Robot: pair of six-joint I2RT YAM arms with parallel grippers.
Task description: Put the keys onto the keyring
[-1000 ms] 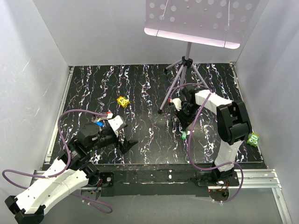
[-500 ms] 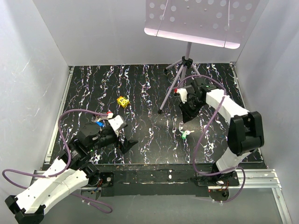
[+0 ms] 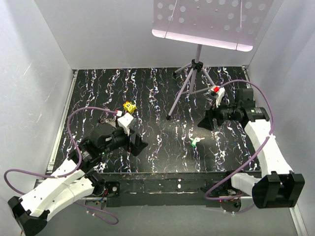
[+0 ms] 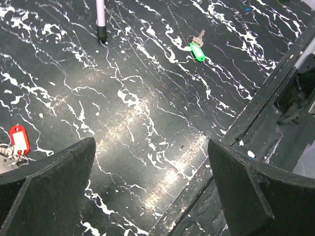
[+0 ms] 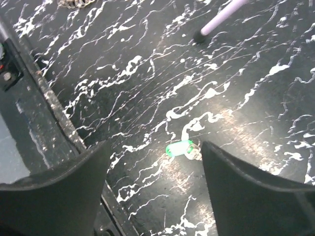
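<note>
Right gripper (image 3: 205, 120) is hanging over the right half of the marbled black table (image 3: 157, 88). Its two dark fingers (image 5: 54, 191) are standing wide apart and gripping nothing. In its wrist view, the green key (image 5: 179, 147) is lying flat on the table in the gap between those fingers, lower than both and touching neither. In the overhead view the same key is sitting low and right of centre, just below and slightly left of that gripper.

Left gripper (image 3: 135, 146) is hovering over the lower left of the table, its fingers also spread to full width with nothing between them. In the lower left corner of its wrist view, a red key (image 4: 19, 139) is resting on the table beside one fingertip. The silvery keyring (image 4: 7, 152) is lying right next to it, partly cut off by the frame edge; whether the red key is threaded on the ring is not clear. The green key is lying well apart from the keyring.

A yellow block (image 3: 129, 106) is sitting left of centre in the overhead view. A grey tripod stand (image 3: 194, 73) is standing at the upper middle, one foot resting near the table's centre.
</note>
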